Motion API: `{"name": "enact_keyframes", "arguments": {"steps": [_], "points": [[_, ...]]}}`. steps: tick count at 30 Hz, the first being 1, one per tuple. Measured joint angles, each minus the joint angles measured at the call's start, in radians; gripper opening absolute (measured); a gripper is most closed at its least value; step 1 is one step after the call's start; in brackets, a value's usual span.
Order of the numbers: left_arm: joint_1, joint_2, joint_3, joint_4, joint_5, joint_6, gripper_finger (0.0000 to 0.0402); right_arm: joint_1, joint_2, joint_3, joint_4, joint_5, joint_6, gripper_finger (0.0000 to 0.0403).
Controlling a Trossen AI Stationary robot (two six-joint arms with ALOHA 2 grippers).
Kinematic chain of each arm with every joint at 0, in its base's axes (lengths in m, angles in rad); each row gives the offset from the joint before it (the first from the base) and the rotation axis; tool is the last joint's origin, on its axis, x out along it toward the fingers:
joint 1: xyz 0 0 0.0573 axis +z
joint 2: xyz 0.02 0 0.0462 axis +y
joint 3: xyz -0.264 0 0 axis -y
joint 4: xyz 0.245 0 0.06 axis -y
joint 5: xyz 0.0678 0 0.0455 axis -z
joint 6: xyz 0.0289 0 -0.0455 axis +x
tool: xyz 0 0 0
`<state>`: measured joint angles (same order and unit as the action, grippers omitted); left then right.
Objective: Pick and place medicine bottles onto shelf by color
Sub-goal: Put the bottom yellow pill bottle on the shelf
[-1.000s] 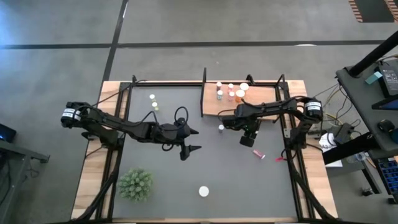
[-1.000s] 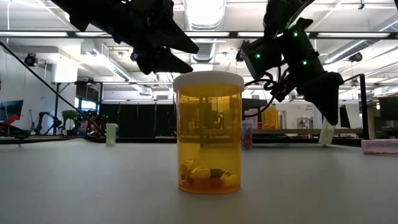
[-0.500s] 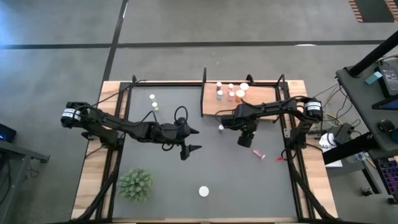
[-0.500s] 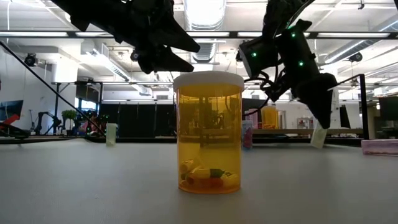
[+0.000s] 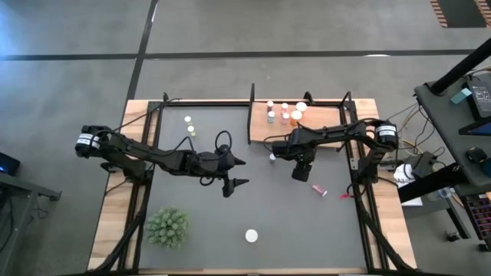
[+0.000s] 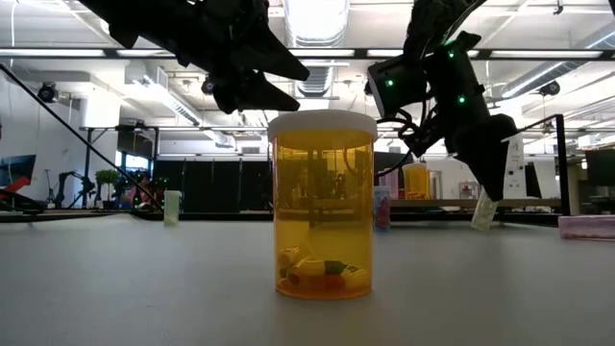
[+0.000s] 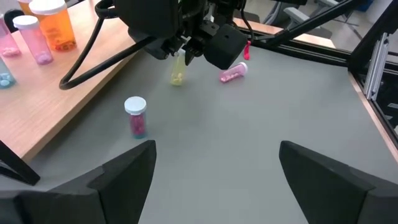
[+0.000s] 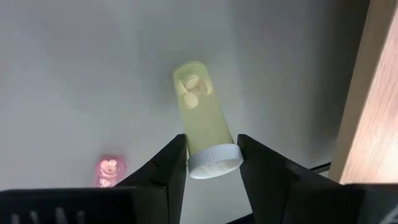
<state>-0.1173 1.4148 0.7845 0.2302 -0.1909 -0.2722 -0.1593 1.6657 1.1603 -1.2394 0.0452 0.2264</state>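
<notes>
Right gripper [image 8: 211,163] holds a yellow-green bottle [image 8: 203,115] by its white cap, lifted above the grey mat [image 5: 291,222] just off the shelf [image 5: 322,121].

The bottle hangs from the pinching fingers, pills visible at its lower end. A pink bottle [image 7: 136,116] stands on the mat beside the shelf edge, close to the right gripper, and another pink bottle [image 5: 318,188] lies on its side further out. Several bottles [image 5: 285,113] stand grouped on the shelf. An orange bottle [image 6: 323,205] stands alone at the mat's near edge. The left gripper [image 5: 237,172] hovers mid-mat with its fingers spread wide and nothing between them. A spiky green plant [image 5: 167,228] sits at the mat's near-left corner.
</notes>
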Motion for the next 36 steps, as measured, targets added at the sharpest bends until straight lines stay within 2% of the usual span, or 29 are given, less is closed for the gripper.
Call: {"name": "enact_keyframes", "arguments": {"steps": [36], "points": [[0.000,0.000,0.000,-0.001,0.000,0.000,0.0325,0.000,0.001,-0.001,0.079,0.000,-0.002,0.0132]]}}
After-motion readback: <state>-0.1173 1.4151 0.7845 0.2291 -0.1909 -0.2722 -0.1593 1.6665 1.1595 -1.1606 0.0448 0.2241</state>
